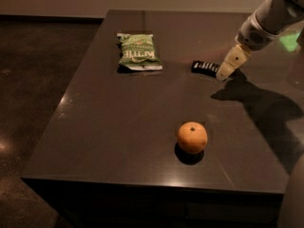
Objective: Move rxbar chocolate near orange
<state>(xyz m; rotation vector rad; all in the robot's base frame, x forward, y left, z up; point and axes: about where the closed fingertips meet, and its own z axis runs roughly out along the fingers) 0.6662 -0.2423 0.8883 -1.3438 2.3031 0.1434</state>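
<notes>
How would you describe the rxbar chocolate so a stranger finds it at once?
On the dark table, look at the far right, where the robot's hand points down. The rxbar chocolate lies beside its tip: small, flat, black, unlike the green Kettle chip bag and the round orange.

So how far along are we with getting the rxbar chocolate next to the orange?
Early. Approach is still under way: the hand is near the right end of the rxbar chocolate. In hand: nothing lifted; the bar lies flat on the table. Left: grasp it and carry it to the orange near the front edge.
</notes>
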